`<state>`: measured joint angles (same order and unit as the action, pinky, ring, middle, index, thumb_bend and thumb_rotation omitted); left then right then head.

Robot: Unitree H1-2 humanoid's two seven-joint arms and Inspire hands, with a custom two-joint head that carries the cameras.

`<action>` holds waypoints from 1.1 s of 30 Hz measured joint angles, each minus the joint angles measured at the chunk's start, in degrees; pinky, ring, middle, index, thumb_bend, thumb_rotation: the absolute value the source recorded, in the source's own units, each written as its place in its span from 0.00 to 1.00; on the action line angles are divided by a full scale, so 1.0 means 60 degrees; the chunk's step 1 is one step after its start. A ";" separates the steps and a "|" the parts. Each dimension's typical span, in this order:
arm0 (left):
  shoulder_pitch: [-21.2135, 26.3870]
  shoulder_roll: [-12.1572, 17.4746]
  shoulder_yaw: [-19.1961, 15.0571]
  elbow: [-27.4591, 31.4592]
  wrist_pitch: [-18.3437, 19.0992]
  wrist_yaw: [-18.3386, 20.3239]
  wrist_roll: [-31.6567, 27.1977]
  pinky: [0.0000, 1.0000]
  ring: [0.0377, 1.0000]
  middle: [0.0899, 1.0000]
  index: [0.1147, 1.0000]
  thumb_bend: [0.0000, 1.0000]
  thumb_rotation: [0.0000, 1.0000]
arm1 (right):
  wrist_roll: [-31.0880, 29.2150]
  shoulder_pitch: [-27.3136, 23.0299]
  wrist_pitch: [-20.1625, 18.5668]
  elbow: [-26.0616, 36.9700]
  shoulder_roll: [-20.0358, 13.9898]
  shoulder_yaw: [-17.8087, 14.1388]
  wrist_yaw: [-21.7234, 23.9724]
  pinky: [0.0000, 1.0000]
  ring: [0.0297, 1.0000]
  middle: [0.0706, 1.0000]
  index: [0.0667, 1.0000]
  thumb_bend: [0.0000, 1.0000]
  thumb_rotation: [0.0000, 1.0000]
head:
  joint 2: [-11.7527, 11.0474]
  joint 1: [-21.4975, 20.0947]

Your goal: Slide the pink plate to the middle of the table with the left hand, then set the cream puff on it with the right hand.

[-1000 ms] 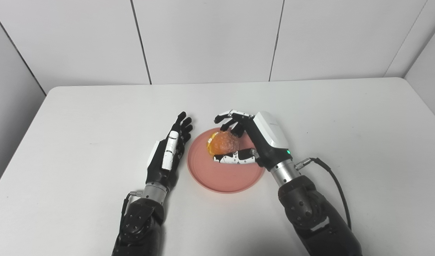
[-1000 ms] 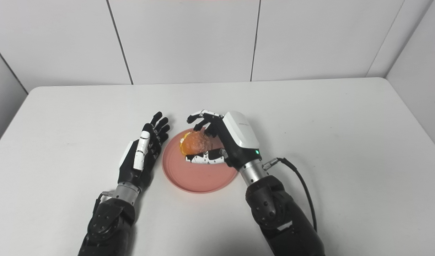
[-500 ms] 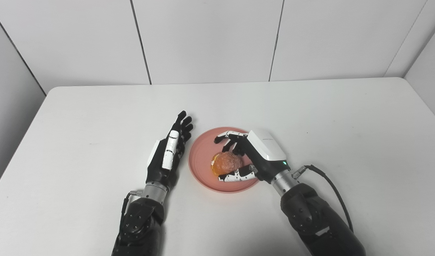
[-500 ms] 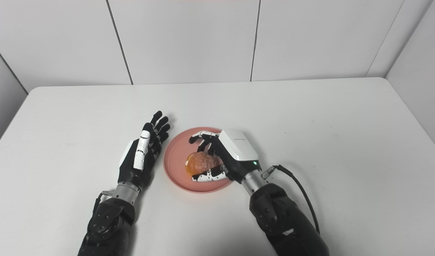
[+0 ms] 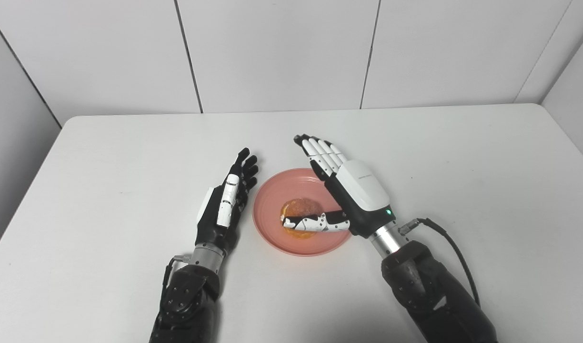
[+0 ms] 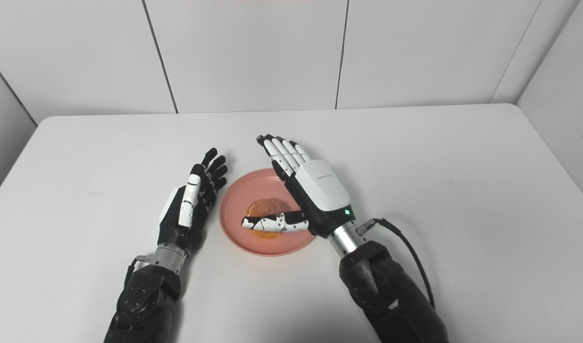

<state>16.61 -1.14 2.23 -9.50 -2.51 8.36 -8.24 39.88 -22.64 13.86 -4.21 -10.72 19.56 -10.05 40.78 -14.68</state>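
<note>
The pink plate (image 5: 272,197) lies near the middle of the white table. An orange-brown cream puff (image 5: 301,208) rests on it, partly hidden by the thumb of my right hand. My right hand (image 5: 351,195) hovers over the plate's right side, open, fingers stretched straight toward the far wall and thumb out across the puff, holding nothing. My left hand (image 5: 223,205) lies open on its edge just left of the plate's rim, fingers straight; I cannot tell whether it touches the rim.
The white table (image 5: 463,157) stretches wide to both sides, with its far edge against a panelled white wall. A black cable (image 5: 451,243) loops from my right wrist over the table on the right.
My right hand lowered the cream puff onto the plate, then let go: its fingers went from curled around the puff to straight and the hand rose a little. The left hand stayed put.
</note>
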 measured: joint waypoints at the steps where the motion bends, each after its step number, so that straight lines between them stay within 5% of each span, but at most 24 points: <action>1: 0.0000 0.0000 -0.0001 -0.0004 -0.0001 -0.0005 0.0026 0.97 0.96 0.96 0.94 0.52 1.00 | -0.0024 -0.0004 0.0275 -0.0115 0.0087 -0.0160 -0.0361 1.00 1.00 1.00 1.00 0.70 0.93 | 0.0001 0.0000; 7: 0.0022 0.0000 -0.0046 -0.0147 -0.0166 -0.0117 0.0174 1.00 0.98 0.98 0.97 0.55 1.00 | -0.0555 0.0016 0.1031 -0.0528 0.0521 -0.0702 -0.1132 1.00 1.00 1.00 1.00 0.70 0.93 | 0.0030 0.0015; 12: 0.0037 0.0039 -0.0037 -0.0195 -0.0448 -0.0300 0.0556 1.00 1.00 1.00 1.00 0.53 1.00 | -0.2432 0.0275 0.1026 -0.0654 0.0988 -0.1423 -0.0846 1.00 1.00 1.00 1.00 0.65 0.92 | 0.0030 0.0015; 19: 0.0049 0.0040 0.0036 -0.0250 -0.0955 -0.0610 0.1142 1.00 1.00 1.00 1.00 0.54 1.00 | -0.5503 0.0968 -0.0152 -0.0431 0.1612 -0.2210 0.0419 1.00 1.00 1.00 1.00 0.64 0.89 | 0.0088 0.0161; 27: -0.0024 0.0041 0.0214 -0.0074 -0.0894 -0.0630 0.1573 1.00 1.00 1.00 1.00 0.55 1.00 | -0.6399 0.1488 -0.1667 0.0629 0.1918 -0.2548 0.0955 1.00 1.00 1.00 1.00 0.72 0.89 | 0.0147 0.0366; 33: -0.0030 0.0038 0.0259 -0.0025 -0.0899 -0.0650 0.1639 1.00 1.00 1.00 1.00 0.53 1.00 | -0.6988 0.1733 -0.2313 0.0812 0.2051 -0.2658 0.1295 1.00 1.00 1.00 1.00 0.66 0.88 | 0.0220 0.0454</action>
<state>16.43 -0.91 3.78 -9.65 -7.90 4.46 1.60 -2.05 -12.24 -0.02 0.66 1.59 3.61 -2.27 42.10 -11.95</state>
